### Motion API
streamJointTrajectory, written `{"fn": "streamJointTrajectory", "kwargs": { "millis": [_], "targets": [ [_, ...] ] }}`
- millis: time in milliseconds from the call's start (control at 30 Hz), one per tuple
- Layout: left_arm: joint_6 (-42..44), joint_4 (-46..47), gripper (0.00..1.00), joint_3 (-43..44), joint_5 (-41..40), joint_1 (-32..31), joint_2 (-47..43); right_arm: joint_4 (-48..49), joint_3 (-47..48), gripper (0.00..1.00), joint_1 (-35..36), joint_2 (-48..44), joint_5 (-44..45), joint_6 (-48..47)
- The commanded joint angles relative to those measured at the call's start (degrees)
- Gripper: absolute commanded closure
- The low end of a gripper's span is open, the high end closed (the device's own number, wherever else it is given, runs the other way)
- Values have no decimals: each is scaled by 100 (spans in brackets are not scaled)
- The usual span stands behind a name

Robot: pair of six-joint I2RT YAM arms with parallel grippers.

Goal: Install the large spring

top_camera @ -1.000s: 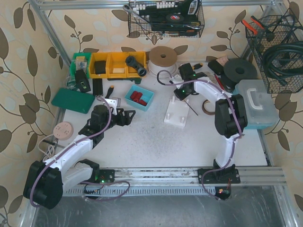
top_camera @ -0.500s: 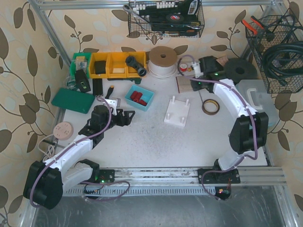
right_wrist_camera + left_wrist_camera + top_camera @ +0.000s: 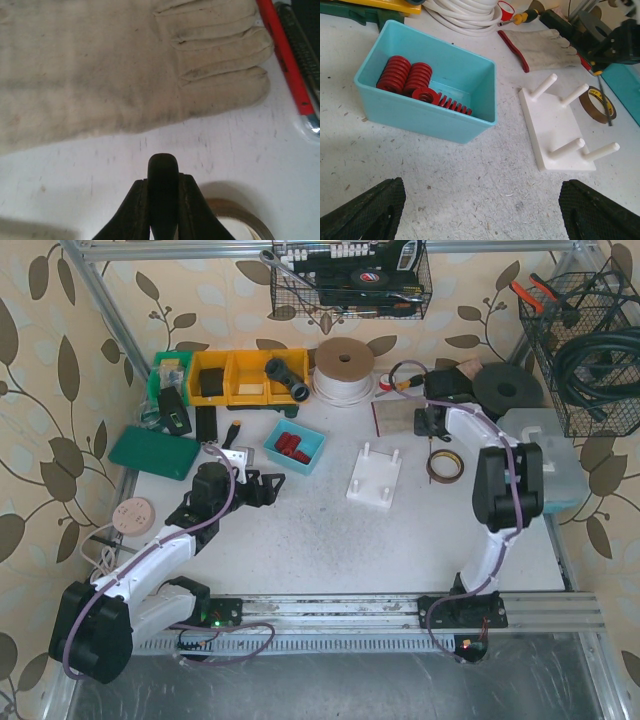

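On the left, the left pincer [image 3: 268,483] hangs low over the tabletop [image 3: 470,190] with its jaws spread wide and nothing between them, facing the blue bin [image 3: 425,120]. The red springs [image 3: 405,77] are in that bin: two lean against the far-left corner and a third lies along the floor. I can't say for certain which one counts as the large one.

They look like stiff wound steel. I'd expect them to be weighty for their size, not fragile, and ribbed enough not to slip. My guess is the best hold is across the coils at mid-length, leaving the bore free at both ends.

Just right of the bin sits the white peg plate [image 3: 555,135], its four pegs bare, so no spring is installed yet.

Farther right, the right pincer [image 3: 162,172] is squeezed nearly shut and holds a thin, dark rod-like tool. It hovers between a pale work glove [image 3: 100,65] and a tape roll [image 3: 240,215], well away from the bin.
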Motion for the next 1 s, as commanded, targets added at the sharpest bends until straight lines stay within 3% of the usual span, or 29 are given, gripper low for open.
{"fn": "streamJointTrajectory", "kwargs": {
  "millis": [0,167,533,767,967],
  "targets": [
    [127,95,13,17,-10,-51,-107,-31,835,95,-23,720,329,619],
    [137,73,13,35,-20,-51,-107,-404,1714,92,-123,1492,-75,907],
    [160,46,14,67,-65,-51,-18,-527,2052,73,-184,1986,50,974],
    [193,-44,17,116,-105,-51,26,-570,1603,62,-185,1266,99,944],
    [97,-412,21,204,-437,-51,-88,-554,443,40,-95,31,-497,1083]
  ]
}}
